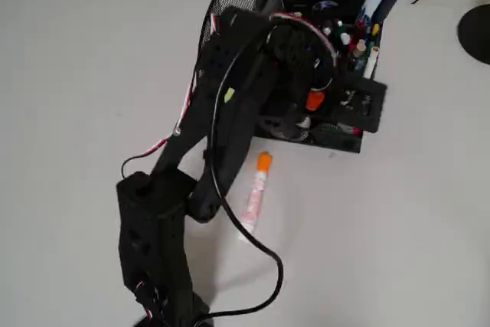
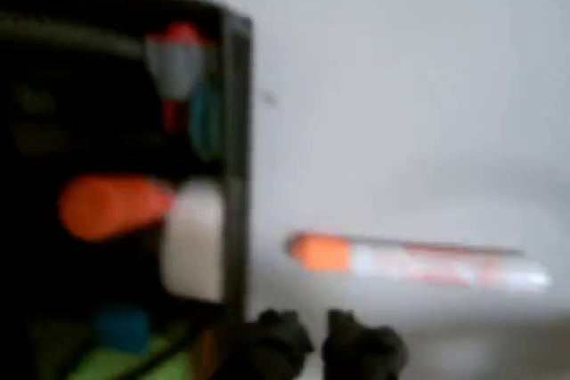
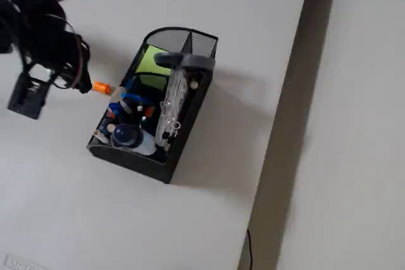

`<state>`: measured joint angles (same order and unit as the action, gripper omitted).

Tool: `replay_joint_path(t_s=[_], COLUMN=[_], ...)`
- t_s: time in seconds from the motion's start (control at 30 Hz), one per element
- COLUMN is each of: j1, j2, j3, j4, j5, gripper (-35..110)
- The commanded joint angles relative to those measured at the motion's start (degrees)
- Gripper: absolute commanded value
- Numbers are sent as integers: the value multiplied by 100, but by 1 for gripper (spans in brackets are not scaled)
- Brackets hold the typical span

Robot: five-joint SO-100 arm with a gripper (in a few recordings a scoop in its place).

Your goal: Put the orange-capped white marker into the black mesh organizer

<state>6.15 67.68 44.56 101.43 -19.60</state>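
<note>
Orange-capped white marker (image 1: pixel 256 194): flat on table beside black mesh organizer (image 3: pixel 183 115); gripper (image 2: pixel 325 337): holds nothing, fingertips nearly together

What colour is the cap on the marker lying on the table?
Bright orange; the orange-capped white marker shows it best in the overhead view.
</note>
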Motion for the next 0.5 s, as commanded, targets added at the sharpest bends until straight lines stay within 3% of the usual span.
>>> replay_joint_path(t_s=[0.0,0.13,0.2,0.47], j1=[-272,-580,-835,-624], j2=[1450,4878,6223,8640], j3=[580,3393,4482,8930], j4=[158,-1573,-1907,-3296], j5=[-158,88,299,1011], gripper=[0,0,0,0])
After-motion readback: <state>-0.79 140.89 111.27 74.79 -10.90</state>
